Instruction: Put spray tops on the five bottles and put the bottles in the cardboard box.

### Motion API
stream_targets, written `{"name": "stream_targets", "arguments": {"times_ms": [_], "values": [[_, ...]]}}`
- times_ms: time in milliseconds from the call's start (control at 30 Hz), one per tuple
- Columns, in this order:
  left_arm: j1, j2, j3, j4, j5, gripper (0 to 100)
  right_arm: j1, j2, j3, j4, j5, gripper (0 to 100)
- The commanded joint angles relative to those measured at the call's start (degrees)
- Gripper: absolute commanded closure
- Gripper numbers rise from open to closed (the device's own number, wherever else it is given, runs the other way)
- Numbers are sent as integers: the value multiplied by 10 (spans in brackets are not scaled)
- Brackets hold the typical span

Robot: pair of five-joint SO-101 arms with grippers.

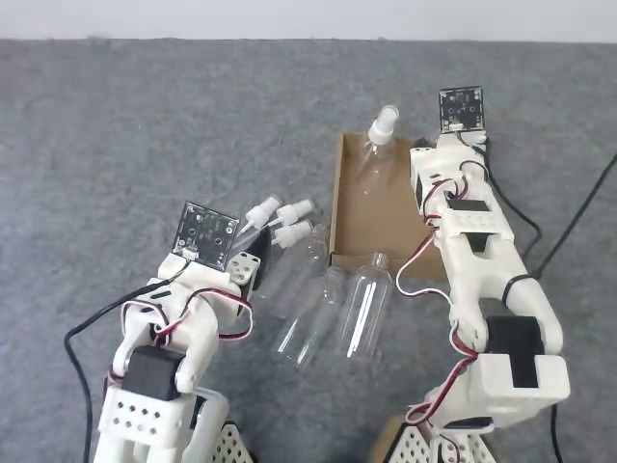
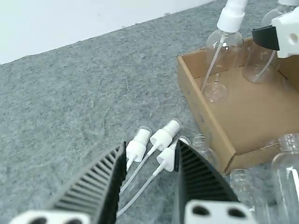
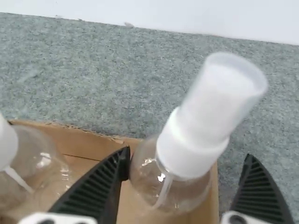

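White plastic spray tops (image 2: pixel 163 137) with thin dip tubes, three of them, lie side by side on the grey felt table (image 1: pixel 145 125) right at the left gripper (image 2: pixel 150 145). Its black ribbed fingers (image 2: pixel 105 179) are partly open and hold nothing. The tops' heads sit just past the fingertips and the tubes trail back between and under them. Their long axes run from the left arm toward the brown cardboard box (image 1: pixel 386 227), so that arm is much the nearer one and would likely need only to lower and close on one.

Three clear plastic bottles (image 1: pixel 366 304) without tops lie on their sides beside the tops, between the two arms. Their necks point at the box's near wall.

The right gripper (image 3: pixel 187 158) hangs over the box's far right corner, toward the table's far edge. Its fingers are wide apart on either side of an upright clear bottle with a white spray top (image 3: pixel 205 121). One finger is close to the glassy shoulder and the other is apart from it, so the bottle looks unclamped. A second capped bottle (image 1: pixel 379 145) stands in the box just beside it.

My judgement is that two of the five are done.
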Motion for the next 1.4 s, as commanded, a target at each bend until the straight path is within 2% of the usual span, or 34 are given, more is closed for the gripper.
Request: {"name": "stream_targets", "arguments": {"times_ms": [0, 567, 833, 1133, 1367], "values": [[-4, -9, -4, -16, -3, 850, -5, -14, -12, 6, 11, 689], [-4, -9, -4, -16, -3, 850, -4, -95, -164, 190, 7, 689], [-4, -9, -4, -16, -3, 850, -24, -143, -295, 415, 7, 689], [-4, -9, -4, -16, -3, 849, -73, -294, -278, 580, 7, 690], [-4, -9, -4, -16, -3, 849, -125, -423, -177, 695, 6, 691]]}}
